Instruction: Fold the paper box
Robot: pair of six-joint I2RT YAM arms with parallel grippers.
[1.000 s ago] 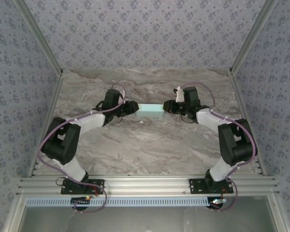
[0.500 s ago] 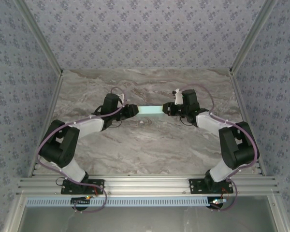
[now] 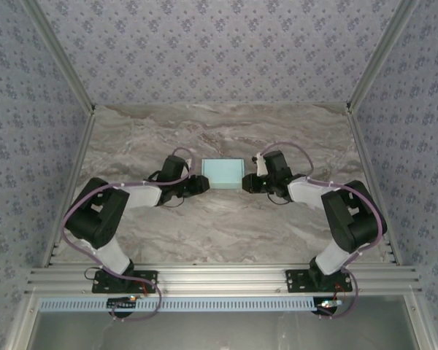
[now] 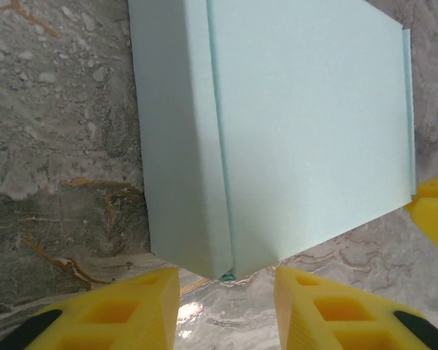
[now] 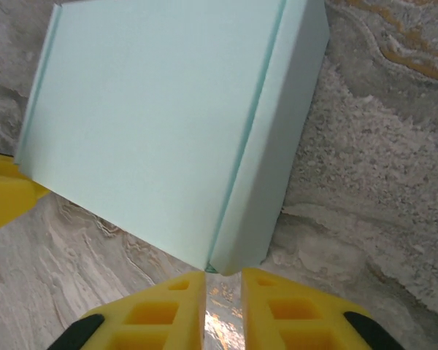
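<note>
The paper box (image 3: 223,173), pale cyan and closed into a flat rectangular shape, lies broad face up on the marble table, between the two grippers. My left gripper (image 3: 203,183) sits at its near left corner. In the left wrist view the yellow fingers (image 4: 124,310) stand apart, the paper box's (image 4: 306,124) corner just beyond the tips, with bare table in the left gripper's (image 4: 228,284) gap. My right gripper (image 3: 246,182) is at the near right corner. Its jaws are open by a narrow slit, and the paper box's (image 5: 153,124) corner touches the right gripper's (image 5: 224,284) tips without sitting between them.
The marble table (image 3: 226,226) spreads wide in front of and behind the box. Patterned walls close it in on three sides, with aluminium posts at the corners. An aluminium rail (image 3: 219,277) with the arm bases runs along the near edge.
The box, held edge-on between both grippers a second ago, now lies flat with its broad face up. Both grippers have drawn toward the near side and their jaws have parted from it.
</note>
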